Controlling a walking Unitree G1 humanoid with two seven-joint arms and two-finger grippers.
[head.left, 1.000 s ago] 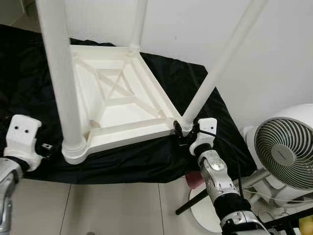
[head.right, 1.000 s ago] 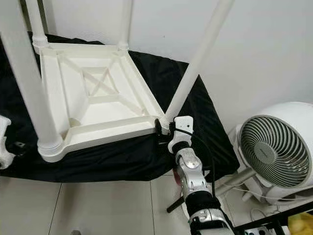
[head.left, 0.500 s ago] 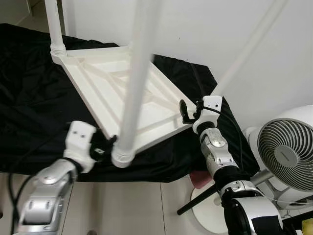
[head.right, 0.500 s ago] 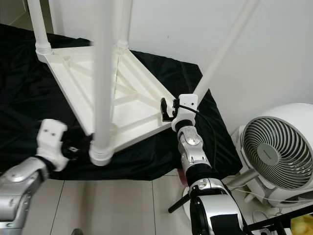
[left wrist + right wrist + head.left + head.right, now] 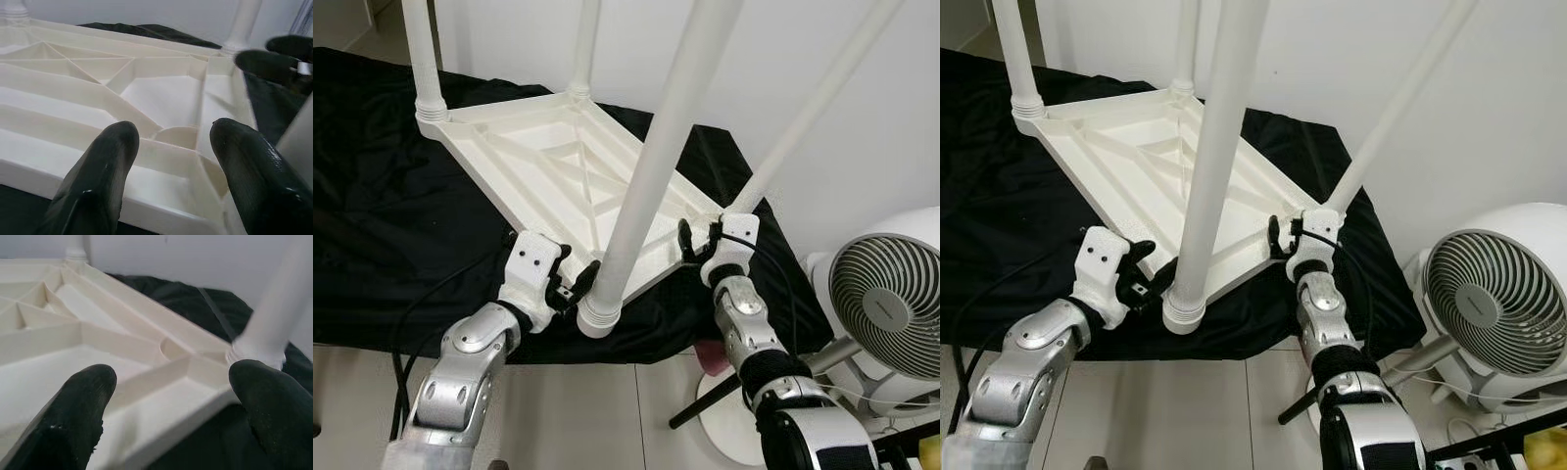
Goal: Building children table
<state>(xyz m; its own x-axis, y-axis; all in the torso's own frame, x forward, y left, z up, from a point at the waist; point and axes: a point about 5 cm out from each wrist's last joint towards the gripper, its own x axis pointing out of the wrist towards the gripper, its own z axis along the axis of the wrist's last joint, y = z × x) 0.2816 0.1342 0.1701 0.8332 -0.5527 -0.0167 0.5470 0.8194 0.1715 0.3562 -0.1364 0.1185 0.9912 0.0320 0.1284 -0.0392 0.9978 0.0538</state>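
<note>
While inverted, table (image 5: 558, 176) legs upward

A home room: pale floor tiles (image 5: 568, 411) meet a plain white wall (image 5: 783, 59), a black cloth (image 5: 382, 225) is spread on a work table, and a white household fan (image 5: 886, 308) stands in the corner

White plastic table (image 5: 558, 176) lies upside down (legs up), tilted on black cloth (image 5: 382, 225).
</note>
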